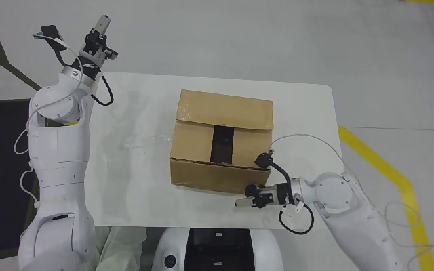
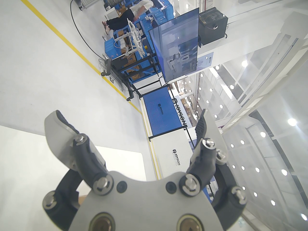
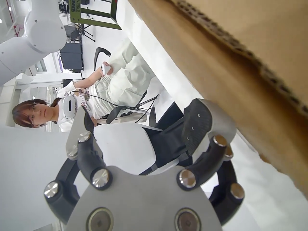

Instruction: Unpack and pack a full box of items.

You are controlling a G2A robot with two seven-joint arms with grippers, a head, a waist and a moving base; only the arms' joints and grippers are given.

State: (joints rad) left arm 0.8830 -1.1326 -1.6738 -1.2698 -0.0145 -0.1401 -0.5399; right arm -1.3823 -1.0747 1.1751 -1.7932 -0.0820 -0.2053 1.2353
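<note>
A brown cardboard box (image 1: 220, 139) stands in the middle of the white table (image 1: 135, 196), its top flaps nearly shut with a dark gap (image 1: 222, 143) between them. My right gripper (image 1: 245, 201) is low at the box's near side, just off the front wall, and stands open with nothing between its fingers. In the right wrist view the box's corrugated edge (image 3: 228, 39) fills the space beside the open gripper (image 3: 142, 123). My left gripper (image 1: 100, 28) is raised beyond the table's far left corner, open and empty; the left wrist view shows that gripper (image 2: 130, 121) pointing out into the room.
Bare table lies to the left of the box and a narrower strip (image 1: 305, 135) to its right. A small wet-looking mark (image 1: 132, 144) lies on the table left of the box. A seated person's trouser legs show past the near edge.
</note>
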